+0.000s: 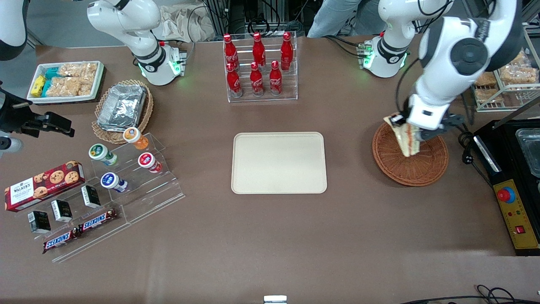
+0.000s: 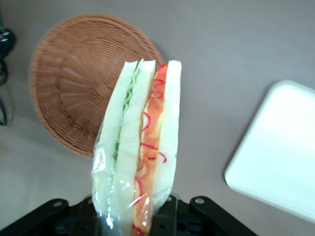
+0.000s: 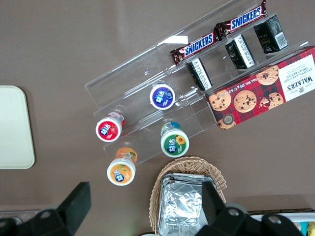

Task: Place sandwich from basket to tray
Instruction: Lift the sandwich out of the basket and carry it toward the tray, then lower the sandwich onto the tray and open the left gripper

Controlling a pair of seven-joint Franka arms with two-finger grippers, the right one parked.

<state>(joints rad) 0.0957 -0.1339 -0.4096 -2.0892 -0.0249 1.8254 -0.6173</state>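
Observation:
The sandwich (image 1: pixel 406 139) is a wrapped wedge of pale bread with red-orange filling, and it hangs point down. My left gripper (image 1: pixel 415 134) is shut on its upper end. It is lifted well above the round reddish-brown basket (image 1: pixel 424 171), which holds nothing else. The wrist view shows the sandwich (image 2: pixel 143 142) standing out from the gripper (image 2: pixel 141 219), with the basket (image 2: pixel 69 83) below it. The beige tray (image 1: pixel 279 162) lies bare at the table's middle, toward the parked arm from the basket, and one corner of the tray (image 2: pixel 280 162) shows in the wrist view.
A clear rack of red cola bottles (image 1: pixel 258 67) stands farther from the front camera than the tray. A black control box (image 1: pixel 512 207) and a cable plug (image 1: pixel 466 158) lie beside the basket. A tan basket of foil containers (image 1: pixel 122 107) and snack stands (image 1: pixel 126 177) sit toward the parked arm's end.

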